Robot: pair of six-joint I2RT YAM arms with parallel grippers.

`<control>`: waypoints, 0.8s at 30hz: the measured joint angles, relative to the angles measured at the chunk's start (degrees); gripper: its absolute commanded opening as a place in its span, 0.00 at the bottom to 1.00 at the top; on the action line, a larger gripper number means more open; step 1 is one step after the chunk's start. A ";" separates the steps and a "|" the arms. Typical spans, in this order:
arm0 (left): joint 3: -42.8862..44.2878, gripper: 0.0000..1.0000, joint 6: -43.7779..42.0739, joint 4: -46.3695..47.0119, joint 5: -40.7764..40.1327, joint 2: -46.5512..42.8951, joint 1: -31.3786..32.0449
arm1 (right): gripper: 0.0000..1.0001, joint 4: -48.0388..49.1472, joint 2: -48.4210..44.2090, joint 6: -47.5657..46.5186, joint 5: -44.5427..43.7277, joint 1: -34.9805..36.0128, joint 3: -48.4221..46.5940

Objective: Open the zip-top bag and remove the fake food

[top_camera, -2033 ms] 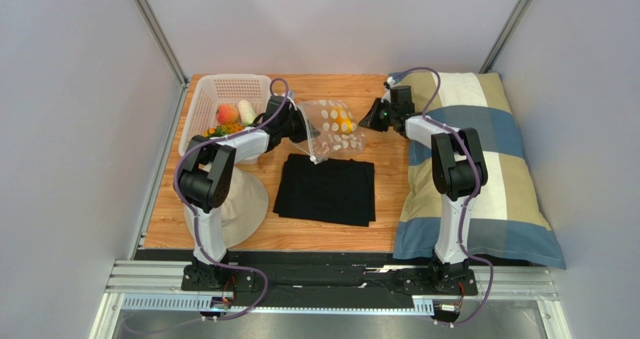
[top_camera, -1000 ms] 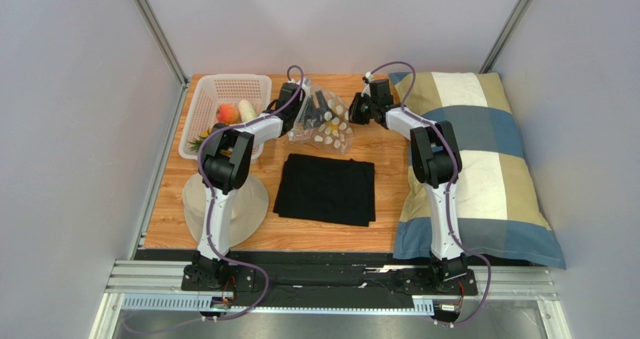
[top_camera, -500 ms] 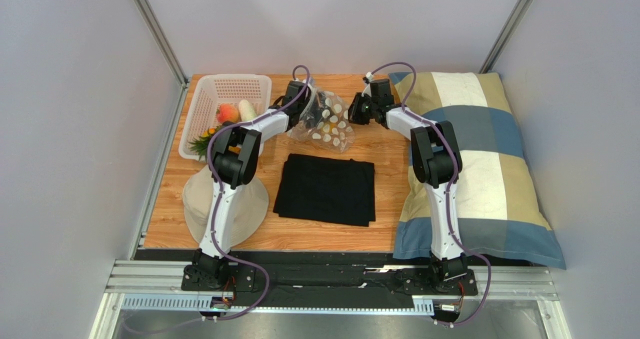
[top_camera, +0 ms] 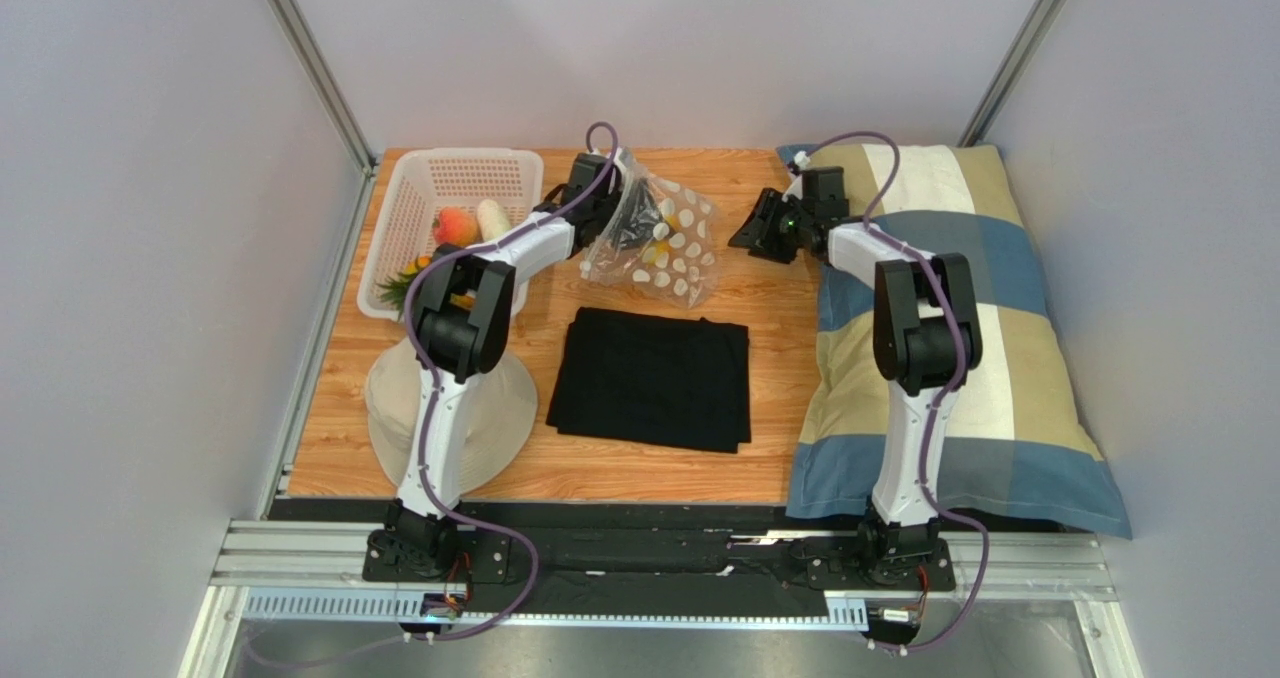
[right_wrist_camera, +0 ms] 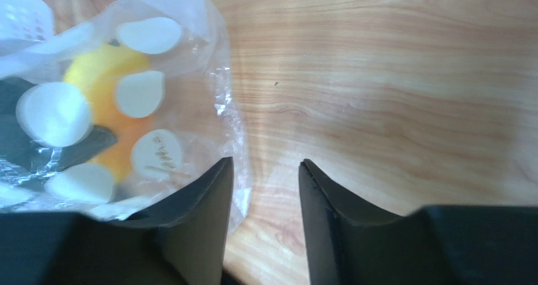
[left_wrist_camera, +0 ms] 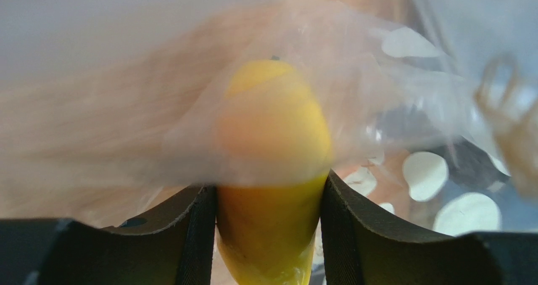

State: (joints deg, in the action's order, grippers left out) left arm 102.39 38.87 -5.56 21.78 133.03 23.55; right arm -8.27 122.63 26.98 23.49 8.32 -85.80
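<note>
Reaching into the spotted bag (top_camera: 669, 243) near the table's (top_camera: 766, 303) far edge, the left gripper (left_wrist_camera: 268, 187) has its jaws pressed against both sides of a yellow fruit (left_wrist_camera: 271, 127) under the plastic. The right gripper (right_wrist_camera: 265, 164), jaws parted over bare wood, sits just beside the bag's edge, holding nothing. In the white basket (top_camera: 451, 168) at the far left corner lie other toy fruit (top_camera: 458, 228).

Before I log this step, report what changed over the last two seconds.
The right tool let go of the zip-top bag, opened and drew back toward the pillow. The left tool pushed into the bag and closed on the yellow fruit. The basket, black cloth and pillow stayed put.
</note>
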 measured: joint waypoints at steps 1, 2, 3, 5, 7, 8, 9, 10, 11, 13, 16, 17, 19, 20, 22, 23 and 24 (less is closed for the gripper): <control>0.02 0.00 0.13 0.00 0.17 -0.48 0.00 | 0.65 0.37 -1.57 -0.42 0.35 -0.59 1.27; 0.04 0.00 0.28 0.02 0.20 -0.92 0.00 | 0.67 0.68 -2.89 -0.50 0.70 -0.87 2.43; 0.11 0.00 0.48 0.00 0.20 -1.38 -0.02 | 0.68 1.42 -4.20 -0.63 1.38 -0.96 3.89; 0.46 0.00 0.98 -0.02 0.22 -1.97 -0.07 | 0.70 2.73 -5.42 -0.59 3.30 -0.74 5.70; 1.18 0.00 1.68 0.00 0.26 -2.29 -0.26 | 0.72 4.02 -5.29 -0.39 5.64 -0.26 6.47; 1.44 0.00 1.95 0.00 0.33 -2.40 -0.35 | 0.72 4.66 -5.29 -0.33 6.67 -0.04 7.04; 1.66 0.00 2.21 -0.04 0.42 -2.58 -0.42 | 0.73 4.96 -5.29 -0.33 7.58 0.11 7.30; 1.75 0.00 2.36 -0.15 0.55 -2.78 -0.44 | 0.74 5.46 -5.20 -0.42 8.52 0.26 7.50; 1.81 0.00 2.45 -0.39 0.81 -2.99 -0.46 | 0.74 5.95 -5.01 -0.50 9.29 0.42 7.50; 1.84 0.00 2.64 -0.76 1.36 -3.37 -0.66 | 0.73 6.86 -4.48 -0.50 10.23 0.74 7.50; 1.81 0.00 2.82 -1.51 1.97 -3.98 -0.76 | 0.65 6.88 -2.49 -0.42 10.88 0.96 6.29; 1.79 0.00 2.80 -1.73 2.14 -4.20 -0.79 | 0.61 6.71 -1.53 -0.33 10.78 1.01 5.62; 1.33 0.00 2.80 -2.12 2.29 -4.87 -0.76 | 0.38 5.60 0.79 -0.17 9.75 1.05 3.82; 0.85 0.00 2.80 -2.43 2.32 -5.33 -0.76 | 0.30 5.07 1.86 0.13 9.40 1.09 3.06; -0.55 0.00 2.80 -2.60 2.43 -6.38 -0.76 | 0.24 4.26 3.74 1.03 9.31 1.25 1.22; -1.27 0.00 2.82 -2.82 2.78 -6.95 -0.76 | 0.23 4.20 4.87 1.81 9.29 1.27 0.09; -1.66 0.00 2.80 -3.15 3.19 -7.26 -0.76 | 0.19 4.22 6.23 2.89 9.44 1.29 -1.27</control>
State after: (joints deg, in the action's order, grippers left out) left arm 100.73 41.67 -8.71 24.97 125.78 22.79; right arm -4.05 128.86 29.87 32.93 9.61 -87.07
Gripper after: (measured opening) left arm 0.576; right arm 0.253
